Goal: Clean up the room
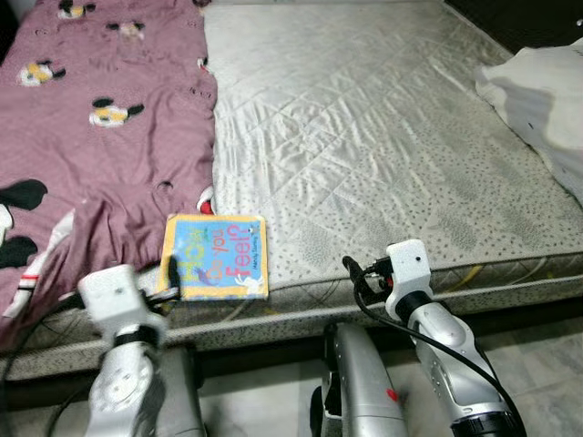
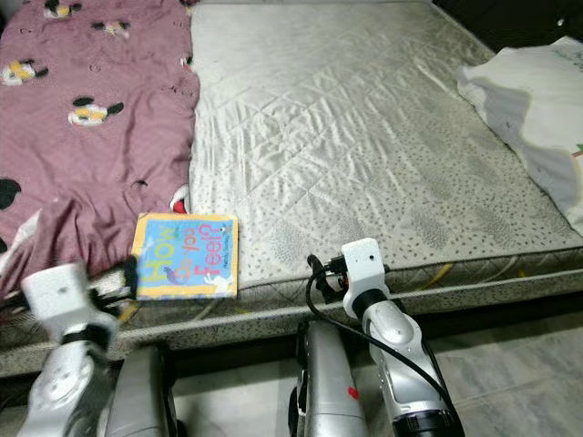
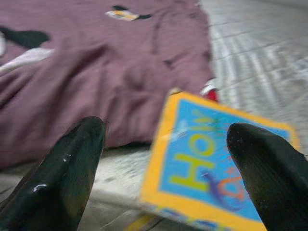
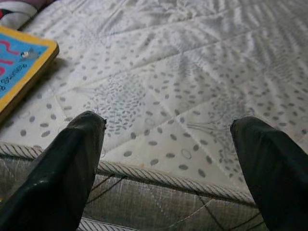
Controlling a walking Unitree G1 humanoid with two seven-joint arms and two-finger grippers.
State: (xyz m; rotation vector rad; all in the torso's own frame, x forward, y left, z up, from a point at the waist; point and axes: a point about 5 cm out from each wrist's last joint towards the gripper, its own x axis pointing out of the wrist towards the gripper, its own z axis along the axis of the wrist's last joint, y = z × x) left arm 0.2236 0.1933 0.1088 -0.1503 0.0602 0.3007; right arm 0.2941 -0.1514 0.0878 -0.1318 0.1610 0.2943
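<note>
Cleanup looks barely begun: the book (image 1: 216, 258) lies at the mattress (image 1: 383, 137) edge, lower left of frame, while the left gripper (image 3: 163, 159) gapes wide before it, holding nothing, the right gripper (image 4: 168, 159) equally spread and empty.

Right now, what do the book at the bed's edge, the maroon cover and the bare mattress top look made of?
Picture book: stiff glossy card, judging by its flat thick yellow edge and printed sheen. Maroon blanket: soft matte cloth with cartoon prints; it folds and drapes over the edge. Mattress: quilted woven fabric with a slight satin shine, stitched diamonds and corded piping. The left gripper, open, points at the book.
</note>
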